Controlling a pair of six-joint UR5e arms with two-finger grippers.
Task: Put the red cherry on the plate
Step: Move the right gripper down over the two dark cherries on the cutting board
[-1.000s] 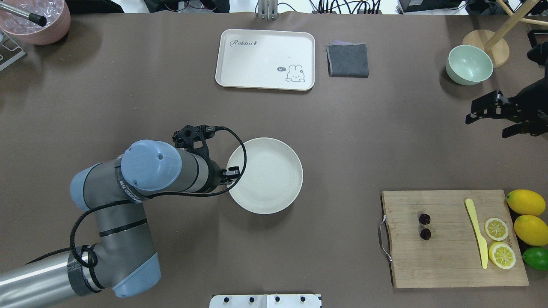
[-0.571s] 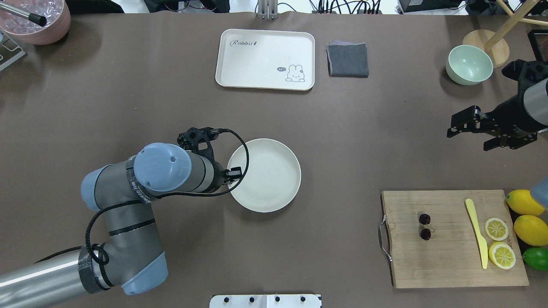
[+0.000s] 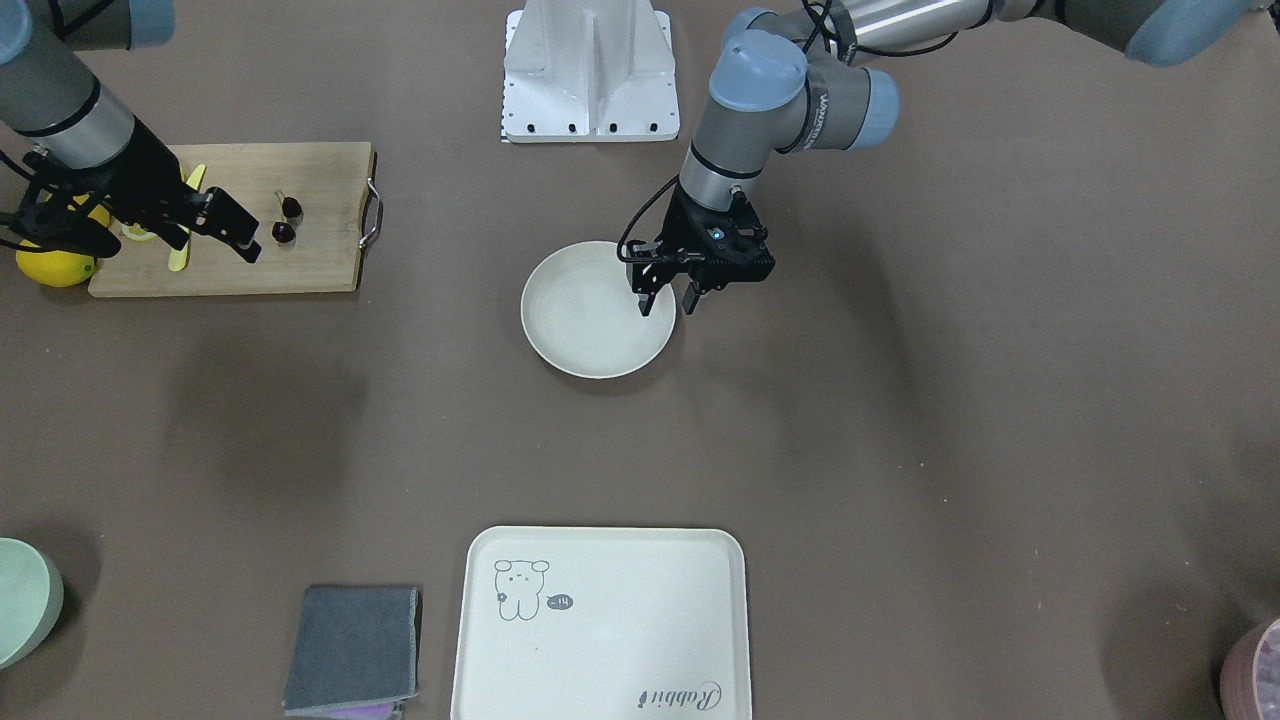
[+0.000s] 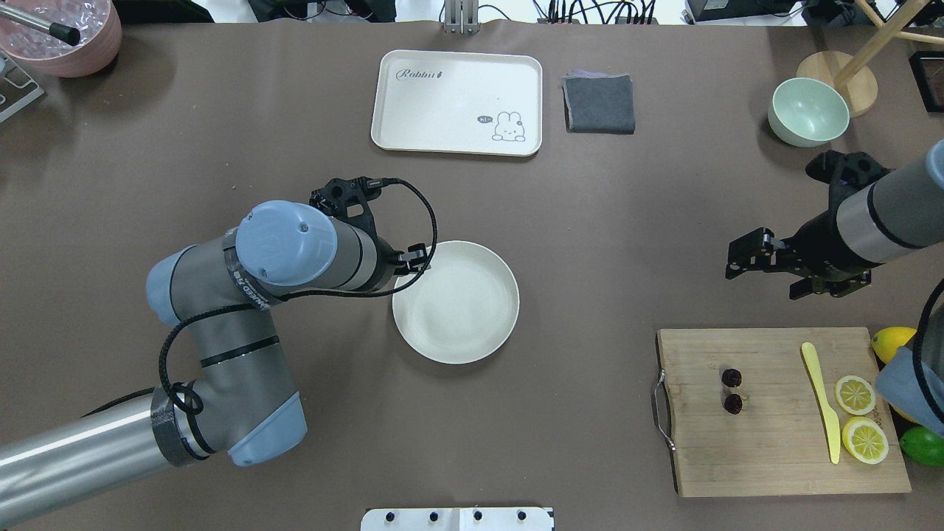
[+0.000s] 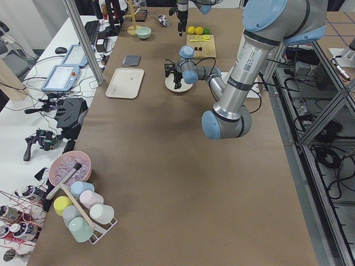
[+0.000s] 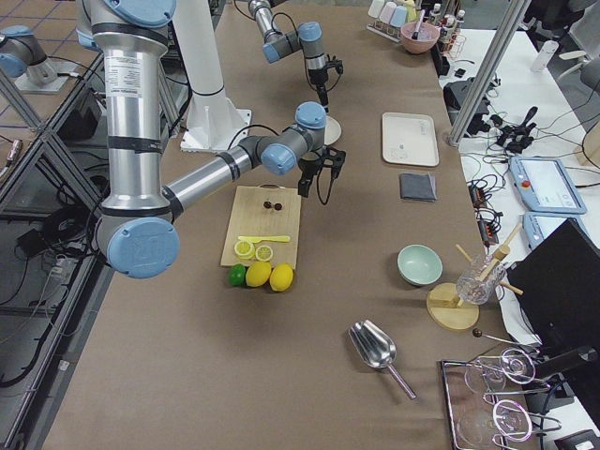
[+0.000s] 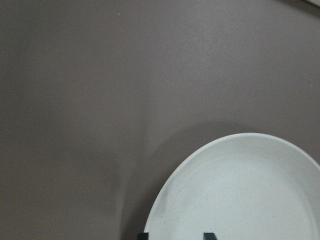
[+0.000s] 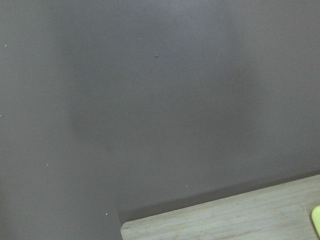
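From my console, the brown table [image 4: 590, 221] gave both arms plenty of room. The wooden cutting board [image 4: 774, 457] lay just on the robot's side of the right gripper [image 4: 763, 284]. That gripper hung over bare table off the board's far edge, jaws apart and nothing in them, which I judged a sensible stance for coming down on something small. The plate [image 4: 472, 310] sat flat and empty well to that gripper's left, out on open table where a drop would be easy. The left gripper [image 3: 667, 300] stood at the plate's rim with its jaws spread astride it, one inside the dish and one outside, clamping nothing. The yellow knife [image 4: 822, 405] and lemon slices [image 4: 855, 394] lay on the board to the right gripper's right, off the line I would take. Two red cherries [image 4: 731, 391] rested on the board, back toward the robot from the right gripper and below it, untouched. Only the left gripper at the rim looked likely to crowd the delivery.
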